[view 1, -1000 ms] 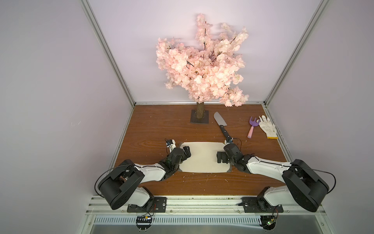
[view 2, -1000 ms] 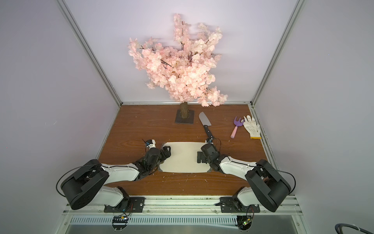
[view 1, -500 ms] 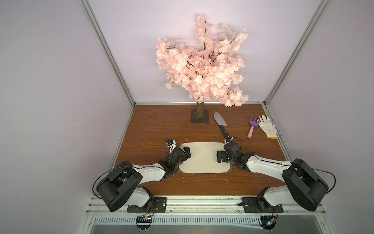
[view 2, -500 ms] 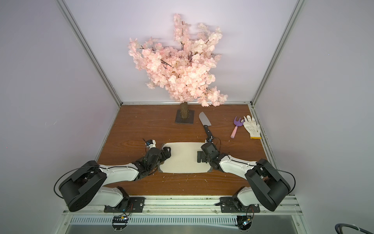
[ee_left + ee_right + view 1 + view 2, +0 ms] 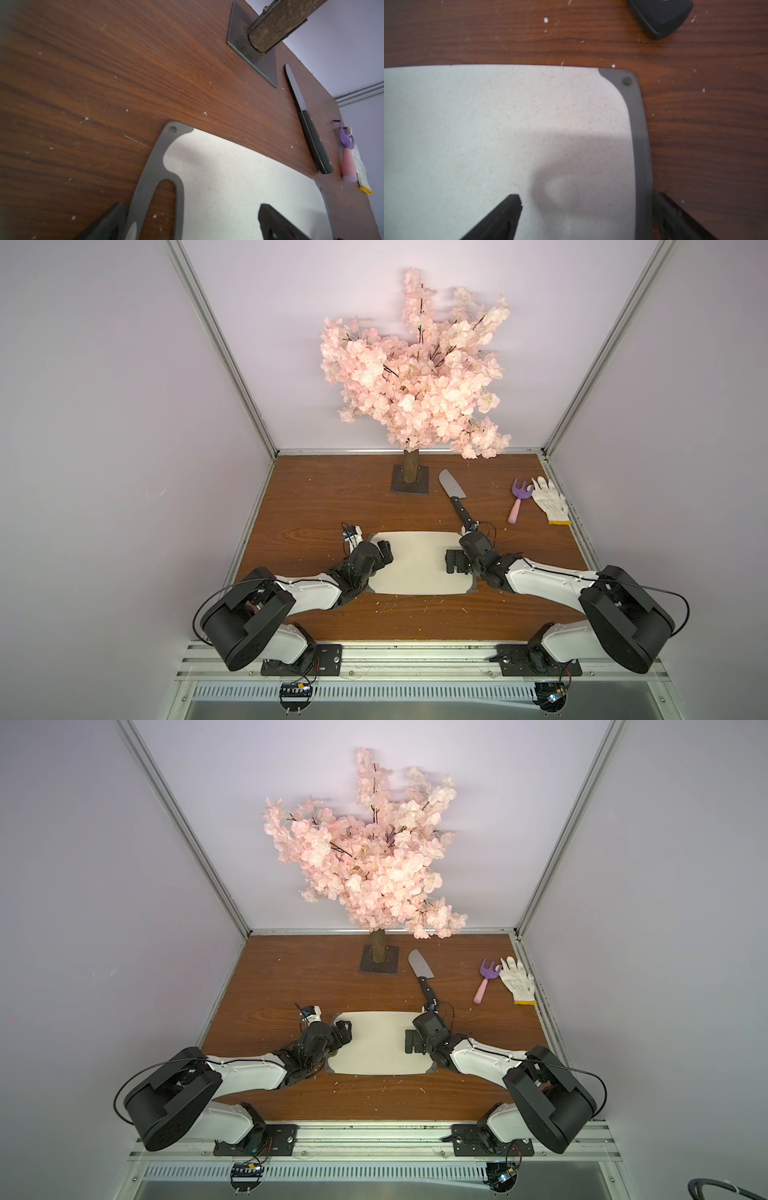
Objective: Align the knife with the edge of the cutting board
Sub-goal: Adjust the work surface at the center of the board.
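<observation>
Knife [image 5: 455, 497] lay flat on the wooden table [image 5: 316, 506], slanted. Its grey blade pointed toward the base plate [image 5: 410, 485] of the pink blossom tree [image 5: 415, 377]. The end of its black handle was near the far right corner of the cutting board [image 5: 419, 564], apart from it and not in line with any edge.

The cutting board lay flat in the middle of the table, its handle cutout toward the left arm. The left claw [image 5: 192, 205] was released wide and held nothing. It straddled the cutout end, one finger over bare wood and one over the pale surface. The right claw [image 5: 587, 196] was likewise spread wide and empty, straddling the opposite dark rim. Whether either touched the board could not be told.

A purple-and-pink toy fork [image 5: 519, 506] and a white glove [image 5: 549, 501] lay side by side to the right of the knife.
</observation>
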`<state>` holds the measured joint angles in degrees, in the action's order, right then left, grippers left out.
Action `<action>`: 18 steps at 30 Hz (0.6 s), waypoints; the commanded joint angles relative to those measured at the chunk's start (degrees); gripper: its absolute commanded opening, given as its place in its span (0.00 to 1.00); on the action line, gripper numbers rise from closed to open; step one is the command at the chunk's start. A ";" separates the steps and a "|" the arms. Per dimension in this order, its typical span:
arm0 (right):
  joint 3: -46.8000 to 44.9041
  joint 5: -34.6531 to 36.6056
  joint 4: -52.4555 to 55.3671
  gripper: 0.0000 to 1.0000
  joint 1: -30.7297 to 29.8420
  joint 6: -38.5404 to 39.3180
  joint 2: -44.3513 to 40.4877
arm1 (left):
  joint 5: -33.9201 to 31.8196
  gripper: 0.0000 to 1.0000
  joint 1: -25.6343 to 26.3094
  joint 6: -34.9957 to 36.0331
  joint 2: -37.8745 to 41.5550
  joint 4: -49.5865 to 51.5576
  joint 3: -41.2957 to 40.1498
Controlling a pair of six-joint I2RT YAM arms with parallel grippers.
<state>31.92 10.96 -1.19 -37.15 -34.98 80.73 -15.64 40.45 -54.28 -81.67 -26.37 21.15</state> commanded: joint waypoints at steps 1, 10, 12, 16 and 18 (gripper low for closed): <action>2.36 -12.00 -8.16 1.00 -2.11 -1.46 -1.26 | 16.15 1.00 1.63 -3.77 -2.80 8.87 -1.26; 7.18 -9.56 -2.51 1.00 -1.93 1.20 -2.19 | 10.43 1.00 1.36 -1.73 5.96 19.43 2.77; 8.86 -9.13 -0.94 1.00 -1.75 1.87 -2.45 | 9.06 1.00 0.86 -0.16 7.49 22.57 4.89; 12.54 -7.14 2.88 1.00 -1.44 3.45 -3.15 | 8.08 1.00 -1.15 2.77 8.99 26.61 8.69; 14.09 -6.58 4.71 1.00 -1.07 3.96 -3.58 | 8.17 1.00 -2.02 4.51 9.09 27.52 10.37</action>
<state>41.87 9.41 5.61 -37.12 -32.71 80.20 -12.82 38.96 -52.58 -73.87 -0.21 27.46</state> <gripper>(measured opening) 0.995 0.998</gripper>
